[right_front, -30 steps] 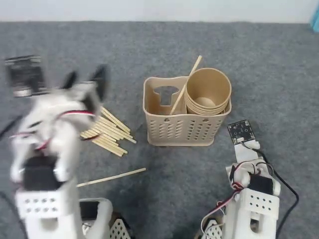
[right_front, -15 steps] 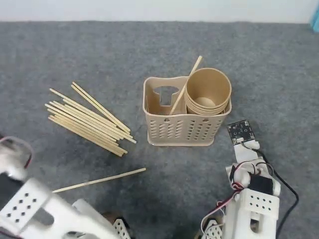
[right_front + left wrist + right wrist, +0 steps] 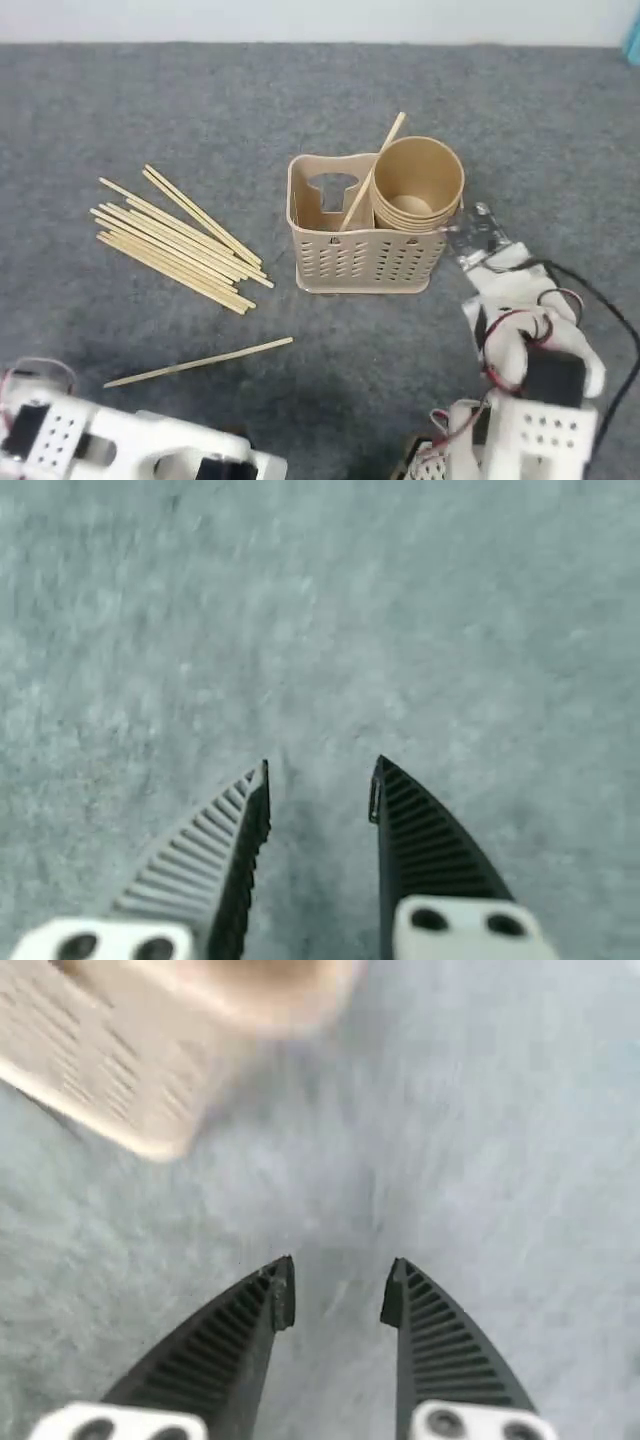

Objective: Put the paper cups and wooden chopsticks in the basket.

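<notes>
Gaping right gripper (image 3: 340, 1282), apparently just beside the basket (image 3: 365, 262).

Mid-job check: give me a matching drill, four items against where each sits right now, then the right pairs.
Items
1. cup stack
2. leaning chopstick
3. chopstick pile
4. single chopstick

Places
A. flat on the carpet, left of the basket
B. alone on the carpet, apart from the other sticks
C. in the basket's right compartment
D. propped in the basket, tip out over the rim

Pairs: 1-C, 2-D, 3-A, 4-B
</notes>
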You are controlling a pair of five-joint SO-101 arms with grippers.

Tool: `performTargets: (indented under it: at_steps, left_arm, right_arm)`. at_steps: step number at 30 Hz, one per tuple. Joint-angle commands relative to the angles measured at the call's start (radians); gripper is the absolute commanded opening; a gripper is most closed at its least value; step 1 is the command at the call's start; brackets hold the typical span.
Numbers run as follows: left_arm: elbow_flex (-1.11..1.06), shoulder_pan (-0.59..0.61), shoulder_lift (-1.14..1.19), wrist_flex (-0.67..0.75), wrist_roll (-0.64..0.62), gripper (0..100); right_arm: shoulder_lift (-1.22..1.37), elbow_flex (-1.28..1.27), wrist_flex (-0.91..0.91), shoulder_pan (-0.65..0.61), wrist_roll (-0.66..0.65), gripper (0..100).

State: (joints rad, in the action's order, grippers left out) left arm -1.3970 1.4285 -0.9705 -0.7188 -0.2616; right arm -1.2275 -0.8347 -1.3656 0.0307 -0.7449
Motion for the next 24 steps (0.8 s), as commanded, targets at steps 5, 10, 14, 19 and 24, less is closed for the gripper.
performTargets:
  at_steps: [5,10,14,19,24]
  left_arm:
    - [-0.018,0.057,-0.014,0.071,0.052,15]
    - [-0.016,0.054,-0.014,0.071,0.052,15]
    - [-0.012,0.064,-0.014,0.074,0.025,15]
    - [-0.016,0.069,-0.014,0.132,-0.026,15]
    - [-0.018,0.109,-0.006,0.180,-0.026,15]
  right_arm:
    - [0.047,0.404,-0.150,-0.539,0.003,16.2]
    - [0.337,0.523,-0.142,-0.843,0.087,16.3]
    - [0.625,0.603,-0.081,-1.050,0.092,16.5]
    - [0.941,0.709,0.031,-1.165,0.092,16.5]
    - [1.202,0.827,0.058,-1.254,0.092,16.5]
